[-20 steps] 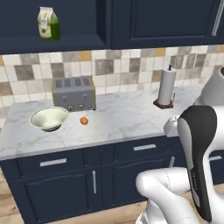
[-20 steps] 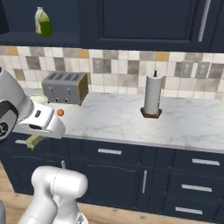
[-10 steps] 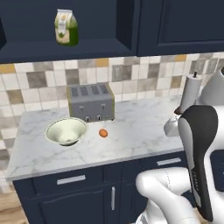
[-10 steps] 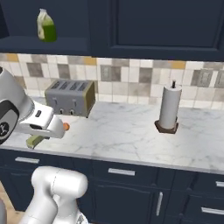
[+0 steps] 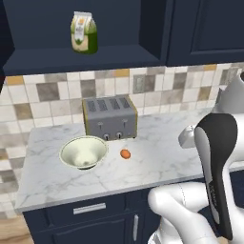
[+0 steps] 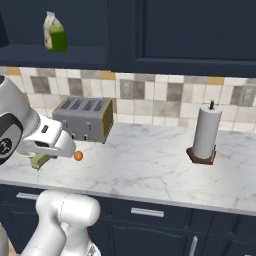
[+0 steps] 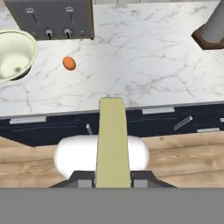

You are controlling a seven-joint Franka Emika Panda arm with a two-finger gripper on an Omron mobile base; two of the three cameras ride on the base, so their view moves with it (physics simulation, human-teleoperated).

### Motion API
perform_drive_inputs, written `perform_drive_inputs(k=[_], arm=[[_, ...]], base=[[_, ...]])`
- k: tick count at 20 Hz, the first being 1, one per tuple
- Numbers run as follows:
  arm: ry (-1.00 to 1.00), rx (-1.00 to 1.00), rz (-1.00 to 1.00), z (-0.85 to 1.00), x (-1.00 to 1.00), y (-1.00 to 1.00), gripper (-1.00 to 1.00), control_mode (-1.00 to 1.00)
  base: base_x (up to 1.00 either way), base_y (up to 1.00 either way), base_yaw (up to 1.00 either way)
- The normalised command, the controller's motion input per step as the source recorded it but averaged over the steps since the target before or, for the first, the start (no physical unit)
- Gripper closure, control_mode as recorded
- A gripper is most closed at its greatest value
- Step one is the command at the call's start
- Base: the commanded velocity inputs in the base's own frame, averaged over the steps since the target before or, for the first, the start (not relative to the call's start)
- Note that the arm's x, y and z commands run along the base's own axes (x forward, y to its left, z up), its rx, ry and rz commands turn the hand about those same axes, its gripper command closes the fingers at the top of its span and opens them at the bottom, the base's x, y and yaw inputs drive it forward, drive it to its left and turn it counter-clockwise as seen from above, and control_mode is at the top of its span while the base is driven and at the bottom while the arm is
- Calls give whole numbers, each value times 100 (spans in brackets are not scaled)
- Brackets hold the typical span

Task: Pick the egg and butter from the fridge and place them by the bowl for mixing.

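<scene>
Half done, by the look of it.

Largest first: white marble-patterned counter across the middle of the left base view, over dark navy cabinets. Against the tiled wall, a boxy grey four-slot toaster, just above centre. At the centre right of the right base view, a white paper-towel roll on a dark stand, well apart from everything else.

Next, the wide, round, pale cream-green bowl, left of centre in the left base view, upright on the counter and in front of the toaster's left end. High at the upper left, on a dark shelf, a green-and-cream carton.

Then the slim, pale yellowish-olive stick of butter, running up from the bottom centre of the hand view, clamped between the two dark fingertips of the gripper; closed narrowly on its near end. Held off the counter's front edge, above the wooden floor, not yet over the marble.

Smallest, the little orange-brown oval egg, lying on the counter just beside the bowl's right rim, near but not touching. Already delivered, judging from that spot.

Left to do: butter to be carried over the counter and set down near the bowl.
</scene>
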Motion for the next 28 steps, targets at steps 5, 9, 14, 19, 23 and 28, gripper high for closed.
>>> perform_drive_inputs(k=[5,9,14,19,23,28], arm=[[0,0,0,0,0,0,100,100],[0,0,0,0,0,0,100,100],[0,0,0,0,0,0,100,100],[0,0,0,0,0,0,100,100],[13,0,0,-61,72,0,100,-100],[14,0,4,-92,80,0,100,-100]], base=[[14,50,0],[36,47,0],[42,48,0],[54,23,0],[0,0,0],[0,0,0]])
